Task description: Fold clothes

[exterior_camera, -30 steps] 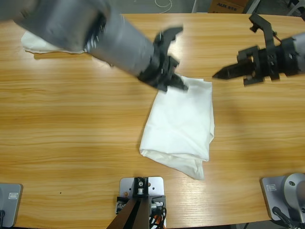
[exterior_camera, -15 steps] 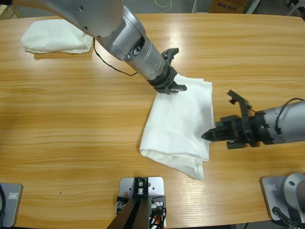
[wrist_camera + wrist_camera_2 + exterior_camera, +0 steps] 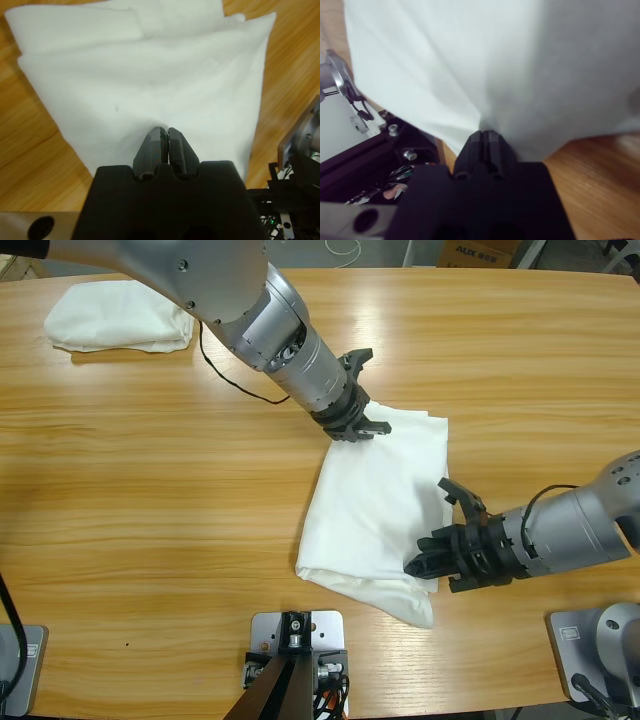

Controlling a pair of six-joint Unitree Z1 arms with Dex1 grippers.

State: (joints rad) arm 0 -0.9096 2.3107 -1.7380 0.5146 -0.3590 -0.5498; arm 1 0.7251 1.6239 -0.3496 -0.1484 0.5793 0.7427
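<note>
A white T-shirt (image 3: 380, 500) lies folded into a tall rectangle at the middle of the wooden table (image 3: 150, 500). My left gripper (image 3: 362, 428) comes in from the upper left and is shut on the shirt's far left corner. In the left wrist view the fabric (image 3: 150, 75) puckers at the closed left gripper (image 3: 166, 132). My right gripper (image 3: 412, 565) reaches in from the right, its closed tips against the shirt's near right edge. The right wrist view shows cloth (image 3: 470, 60) creasing at the closed right gripper (image 3: 486, 135).
A second white shirt (image 3: 115, 315) lies folded at the table's far left corner. A thin black cable (image 3: 230, 375) hangs from the left arm over the wood. A cardboard box (image 3: 475, 252) sits beyond the far edge.
The right arm swung from the far right down to the shirt's near right edge and pressed its closed tips against it. The left gripper stayed at the far left corner.
</note>
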